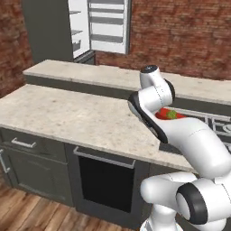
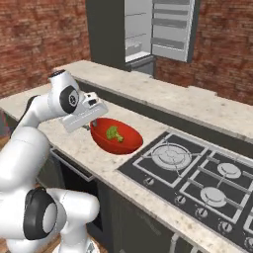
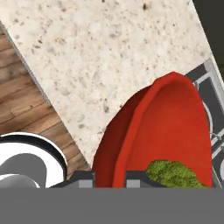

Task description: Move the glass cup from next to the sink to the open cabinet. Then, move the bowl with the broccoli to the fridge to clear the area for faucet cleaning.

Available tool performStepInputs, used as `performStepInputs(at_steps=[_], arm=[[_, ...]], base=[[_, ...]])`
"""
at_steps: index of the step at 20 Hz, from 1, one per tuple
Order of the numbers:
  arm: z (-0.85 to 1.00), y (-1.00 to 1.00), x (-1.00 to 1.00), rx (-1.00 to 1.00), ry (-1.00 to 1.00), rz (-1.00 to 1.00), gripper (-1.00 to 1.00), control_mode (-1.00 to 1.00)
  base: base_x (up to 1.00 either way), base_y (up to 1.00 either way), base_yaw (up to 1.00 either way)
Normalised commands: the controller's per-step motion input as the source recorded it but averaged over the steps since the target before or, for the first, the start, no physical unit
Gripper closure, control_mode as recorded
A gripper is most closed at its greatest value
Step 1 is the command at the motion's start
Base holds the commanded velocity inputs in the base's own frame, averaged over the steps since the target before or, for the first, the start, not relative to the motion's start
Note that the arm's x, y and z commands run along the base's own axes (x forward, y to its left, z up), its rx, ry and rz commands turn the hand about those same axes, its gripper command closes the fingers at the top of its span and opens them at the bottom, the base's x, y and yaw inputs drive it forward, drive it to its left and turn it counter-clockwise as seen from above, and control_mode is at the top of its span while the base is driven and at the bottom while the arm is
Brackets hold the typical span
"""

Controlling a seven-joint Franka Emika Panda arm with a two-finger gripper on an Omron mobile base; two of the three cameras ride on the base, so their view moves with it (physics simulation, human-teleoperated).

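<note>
Left base view: the arm rises from the lower right and folds over the front edge of the beige counter (image 1: pixel 67 113); a sliver of the red bowl with the broccoli (image 1: pixel 170 114) shows behind the wrist, near the counter's right end. The fridge (image 1: pixel 97 25) stands open beyond the raised back counter, well apart from the bowl.

Right base view: the gripper (image 2: pixel 91 126) meets the bowl's near rim; the bowl (image 2: pixel 116 136) sits tilted back from the counter's front edge, just beside the stove (image 2: pixel 197 178), with 1 green broccoli (image 2: pixel 114 133) piece inside. Whether its base touches the stone, I cannot tell.

Hand view: the 2 dark fingertips (image 3: pixel 83 178) straddle the bowl's rim (image 3: pixel 131 131), 1 outside the wall and 1 inside, clamped on it; the broccoli (image 3: pixel 175 174) lies just inside.

Tool state: closed on the bowl's rim, a thin pinch.

Risk 1: the glossy wall may slide out of so narrow a grip if the arm swings fast toward the fridge.

Risk 2: further tilt may roll the broccoli over the rim.

Risk 3: the raised back counter lies between bowl and fridge; a low carry may clip it.
</note>
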Motion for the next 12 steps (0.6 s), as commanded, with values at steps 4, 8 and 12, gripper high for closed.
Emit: performStepInputs(at_steps=[4,8,12], arm=[[0.0,0.0,0.0,0.0,0.0,0.0,1.0,1.0],[0.0,0.0,0.0,0.0,0.0,0.0,1.0,1.0],[0.0,0.0,0.0,0.0,0.0,0.0,1.0,1.0]], base=[[0.08,0.35,-0.41],[0.0,0.86,-0.1],[0.0,0.8,-0.14]])
